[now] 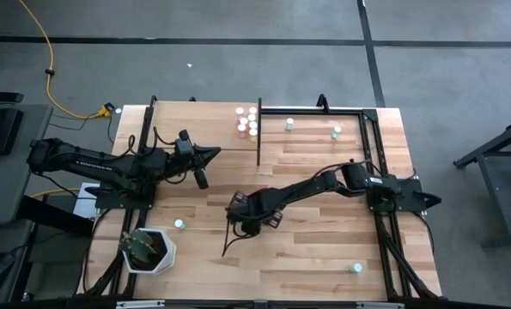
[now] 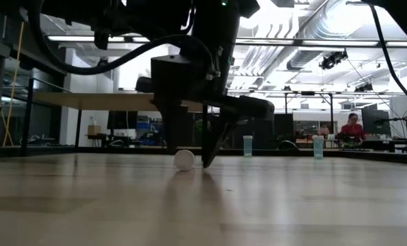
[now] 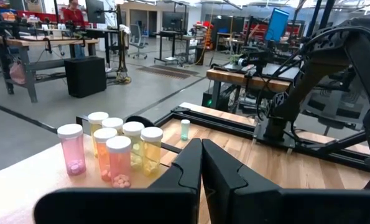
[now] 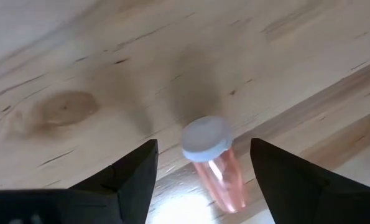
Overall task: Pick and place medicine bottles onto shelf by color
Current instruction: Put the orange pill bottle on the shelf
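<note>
A pink bottle (image 4: 217, 167) with a white cap (image 2: 184, 160) lies on its side on the tabletop. My right gripper (image 4: 200, 168) is open just above the table near its middle (image 1: 240, 223), one finger on either side of the bottle without touching it. My left gripper (image 3: 201, 168) is shut and empty, held above the table's left half (image 1: 210, 155) and pointing at a cluster of white-capped pink, orange and yellow bottles (image 3: 113, 149), which stand on a raised wooden shelf at the table's far left (image 1: 248, 121). Two pale blue-green bottles (image 1: 289, 125) (image 1: 336, 132) stand inside the black shelf frame (image 1: 258, 137).
A white pot with a green plant (image 1: 149, 250) stands at the near left corner. Single pale bottles stand near it (image 1: 179, 224) and at the near right (image 1: 356, 268). Black frame posts (image 1: 377, 146) run along the right side. A person (image 2: 353, 127) sits far behind the table.
</note>
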### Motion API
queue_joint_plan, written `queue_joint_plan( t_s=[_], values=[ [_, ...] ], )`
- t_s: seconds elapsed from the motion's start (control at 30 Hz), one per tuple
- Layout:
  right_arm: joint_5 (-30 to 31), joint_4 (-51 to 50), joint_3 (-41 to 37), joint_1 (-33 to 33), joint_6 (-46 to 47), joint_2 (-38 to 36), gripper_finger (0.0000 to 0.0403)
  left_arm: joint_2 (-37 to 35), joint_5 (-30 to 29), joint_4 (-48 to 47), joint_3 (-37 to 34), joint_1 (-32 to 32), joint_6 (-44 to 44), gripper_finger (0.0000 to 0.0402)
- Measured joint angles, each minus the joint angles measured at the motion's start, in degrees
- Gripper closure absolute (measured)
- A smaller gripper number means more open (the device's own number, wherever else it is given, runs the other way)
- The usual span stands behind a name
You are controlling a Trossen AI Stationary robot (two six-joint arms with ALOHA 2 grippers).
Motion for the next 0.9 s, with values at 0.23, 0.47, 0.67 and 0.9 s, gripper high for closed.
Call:
queue_joint_plan(
  t_s=[0.23, 0.47, 0.67, 0.9],
  values=[
    [-0.02, 1.53, 0.00, -0.24, -4.72, 0.14, 0.0196, 0.00, 0.00, 0.00, 0.00, 0.00, 0.01, 0.0401],
    [-0.43, 0.29, -0.04, -1.39, -3.37, 0.92, 0.0230, 0.00, 0.02, 0.02, 0.00, 0.00, 0.01, 0.0401],
    [-1.35, 1.14, -0.04, -1.39, -2.86, 0.92, 0.0247, 0.00, 0.04, 0.02, 0.00, 0.02, 0.02, 0.0401],
    [-1.98, 1.98, -0.04, -0.28, -2.78, 0.92, 0.0251, 0.00, 0.04, 0.02, 0.00, 0.02, 0.02, 0.0401]
  ],
)
